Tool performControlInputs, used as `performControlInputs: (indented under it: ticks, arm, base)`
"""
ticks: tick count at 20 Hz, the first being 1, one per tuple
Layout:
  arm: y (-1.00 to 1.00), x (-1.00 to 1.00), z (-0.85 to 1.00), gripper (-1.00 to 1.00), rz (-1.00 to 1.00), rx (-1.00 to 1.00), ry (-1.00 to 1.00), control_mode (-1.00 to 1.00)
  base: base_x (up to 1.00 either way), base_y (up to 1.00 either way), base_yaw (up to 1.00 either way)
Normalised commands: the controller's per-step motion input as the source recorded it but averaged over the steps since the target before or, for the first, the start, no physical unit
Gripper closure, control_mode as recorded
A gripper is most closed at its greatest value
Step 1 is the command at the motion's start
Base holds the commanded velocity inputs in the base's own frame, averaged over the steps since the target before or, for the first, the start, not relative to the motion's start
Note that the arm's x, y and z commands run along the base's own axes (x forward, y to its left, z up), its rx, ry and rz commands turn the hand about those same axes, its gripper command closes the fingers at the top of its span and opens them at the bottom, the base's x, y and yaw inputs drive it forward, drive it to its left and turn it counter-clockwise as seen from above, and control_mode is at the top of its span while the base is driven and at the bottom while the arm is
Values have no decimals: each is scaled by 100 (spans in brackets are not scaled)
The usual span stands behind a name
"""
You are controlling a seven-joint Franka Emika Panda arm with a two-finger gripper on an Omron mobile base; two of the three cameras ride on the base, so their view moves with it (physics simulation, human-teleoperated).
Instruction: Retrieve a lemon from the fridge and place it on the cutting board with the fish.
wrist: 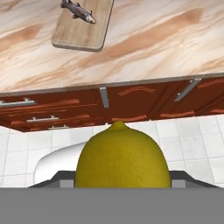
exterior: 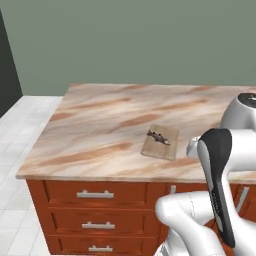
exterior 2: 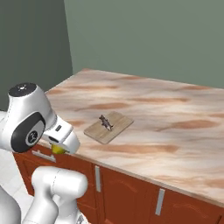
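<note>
My gripper (wrist: 122,183) is shut on the lemon (wrist: 122,157), a bright yellow fruit with the fingertips showing on either side of it in the hand view. From the right base view the lemon (exterior 2: 57,149) peeks out under the white hand, just off the counter's front edge and short of the cutting board (exterior 2: 109,127). That light tan board (exterior: 161,142) lies flat on the countertop with the small dark fish (exterior: 158,137) on its far half. The hand view has the board (wrist: 83,26) and the fish (wrist: 78,11) at its upper left. The fridge is out of view.
The marbled beige countertop (exterior: 110,125) stretches wide around the board. Below its front edge are red-brown drawers (exterior: 95,210) with silver handles and cabinet doors (exterior 2: 131,192). White floor tiles (exterior: 20,130) lie to the left, and a grey-green wall (exterior: 130,40) stands behind.
</note>
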Motion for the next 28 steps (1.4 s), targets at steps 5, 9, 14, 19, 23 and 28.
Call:
performControlInputs:
  ticks: [5,9,14,19,23,28]
  arm:
    - [0,0,0,100,0,0,0,100]
    - [0,0,0,100,0,0,0,100]
    - [0,0,0,100,0,0,0,100]
    - [0,0,0,100,0,0,0,100]
    - [20,67,-1,100,-1,0,0,-100]
    - [65,100,0,100,-9,0,1,-100]
  base:
    - [29,0,0]
    - [67,0,0]
    - [73,13,0]
    - [48,10,0]
    - [0,0,0]
    - [0,0,0]
